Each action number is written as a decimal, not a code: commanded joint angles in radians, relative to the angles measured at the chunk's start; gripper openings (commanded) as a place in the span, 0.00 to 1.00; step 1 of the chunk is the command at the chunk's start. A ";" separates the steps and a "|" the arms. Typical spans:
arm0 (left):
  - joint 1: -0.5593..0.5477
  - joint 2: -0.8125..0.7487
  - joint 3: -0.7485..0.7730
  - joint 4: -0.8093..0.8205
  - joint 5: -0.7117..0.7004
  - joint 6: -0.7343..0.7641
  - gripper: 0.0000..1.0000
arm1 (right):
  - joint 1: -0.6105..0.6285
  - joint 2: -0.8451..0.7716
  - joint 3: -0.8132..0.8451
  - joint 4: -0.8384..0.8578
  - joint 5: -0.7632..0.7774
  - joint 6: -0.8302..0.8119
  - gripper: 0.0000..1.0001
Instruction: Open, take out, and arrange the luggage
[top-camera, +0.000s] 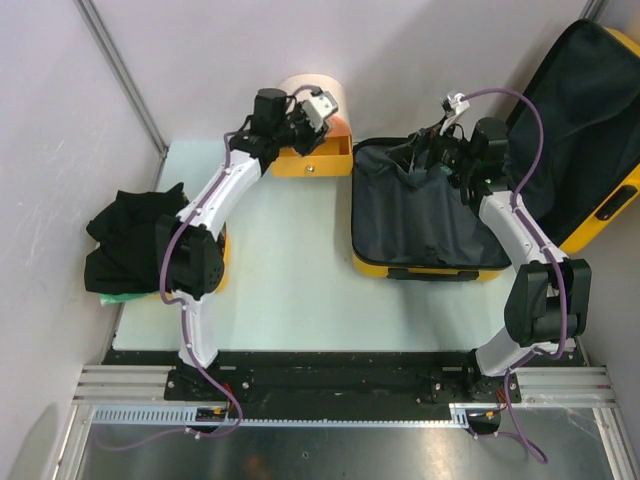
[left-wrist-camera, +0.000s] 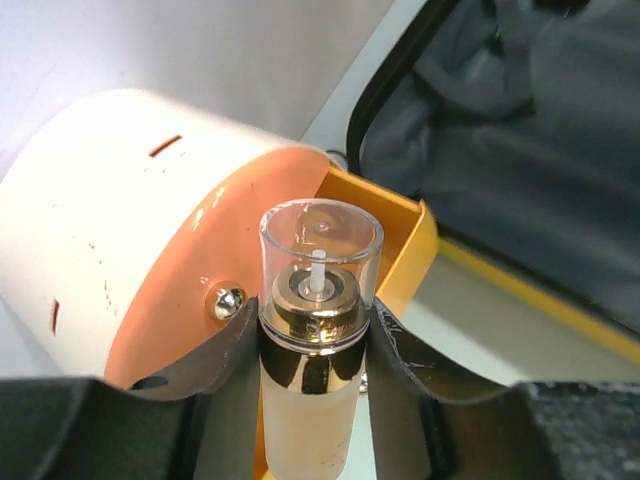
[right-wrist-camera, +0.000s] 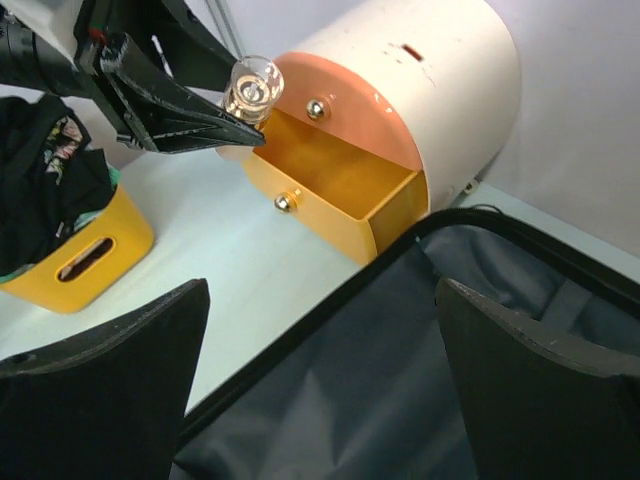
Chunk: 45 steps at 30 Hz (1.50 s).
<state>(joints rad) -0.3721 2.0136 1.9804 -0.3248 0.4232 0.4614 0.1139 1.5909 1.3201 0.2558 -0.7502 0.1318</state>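
The luggage (top-camera: 420, 262) lies open on the table's right side, its dark lining (right-wrist-camera: 420, 380) showing and its lid (top-camera: 585, 130) leaning against the right wall. My right gripper (right-wrist-camera: 322, 290) hangs open over the luggage's back left corner with nothing between its fingers; it also shows in the top view (top-camera: 425, 155). My left gripper (left-wrist-camera: 310, 400) is shut on a small frosted spray bottle (left-wrist-camera: 318, 300) with a clear cap and gold collar. It holds the bottle upright over the open yellow drawer (left-wrist-camera: 400, 230) at the back of the table.
The drawer (top-camera: 312, 160) belongs to a cream-and-orange cylindrical container (top-camera: 320, 95) standing against the back wall. A yellow tub (right-wrist-camera: 80, 250) piled with black clothes (top-camera: 135, 240) sits at the table's left edge, beside the left arm.
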 joint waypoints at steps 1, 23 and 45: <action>-0.021 0.031 0.047 -0.057 -0.098 0.413 0.00 | -0.010 -0.055 -0.001 -0.053 -0.015 -0.066 1.00; -0.028 0.128 0.097 -0.056 -0.124 0.580 0.62 | -0.011 -0.057 -0.016 -0.056 0.003 -0.070 1.00; 0.067 -0.115 -0.236 -0.051 0.068 0.087 0.23 | -0.016 -0.051 -0.022 -0.052 0.011 -0.055 1.00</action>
<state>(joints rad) -0.3248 1.9079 1.7935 -0.3786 0.4603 0.6933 0.1024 1.5761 1.3048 0.1837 -0.7460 0.0753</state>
